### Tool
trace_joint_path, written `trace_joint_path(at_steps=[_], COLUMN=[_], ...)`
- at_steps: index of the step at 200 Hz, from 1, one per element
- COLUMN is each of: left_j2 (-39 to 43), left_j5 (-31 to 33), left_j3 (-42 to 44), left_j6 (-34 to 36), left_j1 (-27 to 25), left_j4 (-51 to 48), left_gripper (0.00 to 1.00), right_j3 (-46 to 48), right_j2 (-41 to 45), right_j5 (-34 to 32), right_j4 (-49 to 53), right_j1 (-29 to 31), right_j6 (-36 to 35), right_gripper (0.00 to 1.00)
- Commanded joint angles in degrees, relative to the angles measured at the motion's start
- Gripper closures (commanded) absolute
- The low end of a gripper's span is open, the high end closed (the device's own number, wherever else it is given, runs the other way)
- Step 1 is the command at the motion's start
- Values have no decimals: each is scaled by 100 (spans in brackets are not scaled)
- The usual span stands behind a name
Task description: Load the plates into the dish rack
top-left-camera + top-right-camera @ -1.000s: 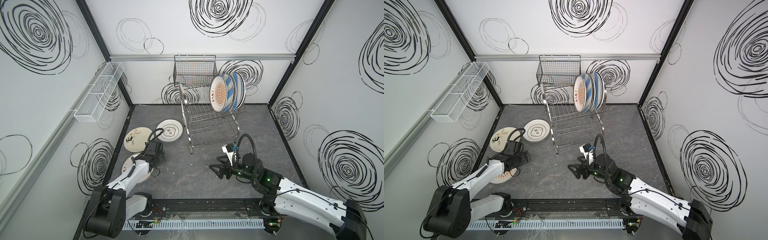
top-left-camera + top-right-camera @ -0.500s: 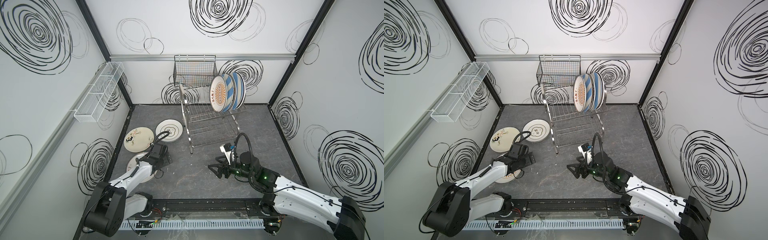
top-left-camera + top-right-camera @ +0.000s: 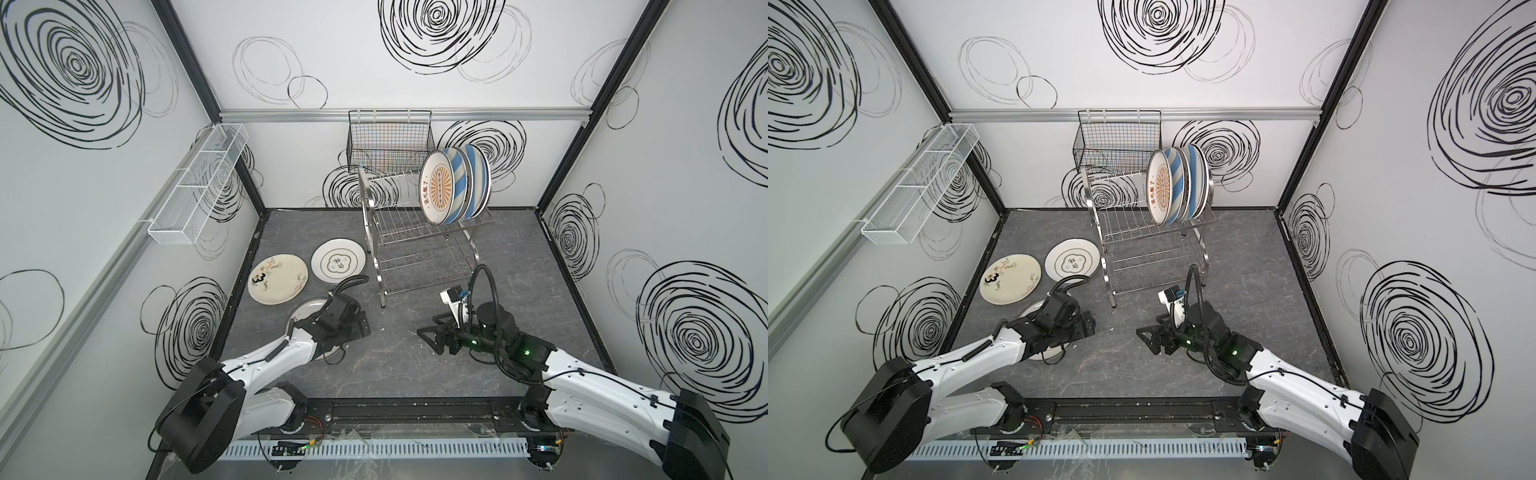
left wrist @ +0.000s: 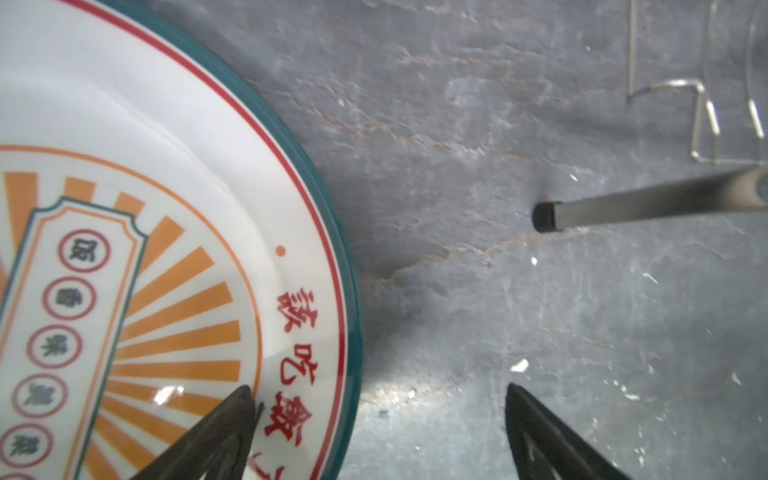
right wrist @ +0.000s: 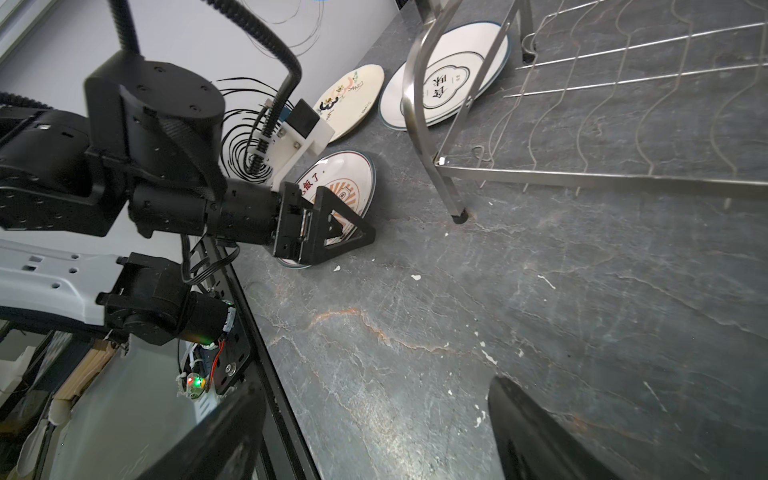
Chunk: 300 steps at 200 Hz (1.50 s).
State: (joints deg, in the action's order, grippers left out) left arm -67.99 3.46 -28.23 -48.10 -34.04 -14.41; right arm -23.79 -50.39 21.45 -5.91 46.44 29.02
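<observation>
Left wrist: left fingers (image 4: 216,440) wide astride the sunburst plate (image 4: 124,104) rim; right fingers (image 5: 536,432) wide, seemingly empty.

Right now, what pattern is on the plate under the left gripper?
Round plate: orange sunburst rays, red characters, dark green rim. Clearest in left wrist view.

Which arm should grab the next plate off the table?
Right. The left fingers are open on either side of the rim of the sunburst plate, sliding it toward the right arm. The right fingers are open over bare table, away from any plate.
</observation>
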Motion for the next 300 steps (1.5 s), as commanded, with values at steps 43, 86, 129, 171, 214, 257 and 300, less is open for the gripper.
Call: trace_joint_path(at_steps=[43,86,129,171,214,257,300], left_j2=[-595,-721,-161,53,-509,-787,-550], left_j5=[-105,27,878,999,609,139,-468], left_j3=[-450,-1045,-1426,-647,-322,-215,120], left_j6=[-665,-625,542,1237,1425,1514,1323], left_j1=[-1029,-1467,-359,1670,2251,2322,2275], left_j4=[723,551,-668,185,952,1383,1488], left_gripper=[4,4,4,4,4,4,4], right_j3=[35,198,635,420,-11,-351,-450], right_j2=[127,53,-481,-1234,-2423,-3082,-3529], right_j5=[474,647,1261,597,922,993,1123], right_j4=[383,443,-795,-1213,-1671,-1921,-2333], right_j1=[-604,-933,-781,29,175,190,199], right_j6=[130,88,870,1147,1398,1475,1684], right_gripper=[11,11,11,11,10,10,13])
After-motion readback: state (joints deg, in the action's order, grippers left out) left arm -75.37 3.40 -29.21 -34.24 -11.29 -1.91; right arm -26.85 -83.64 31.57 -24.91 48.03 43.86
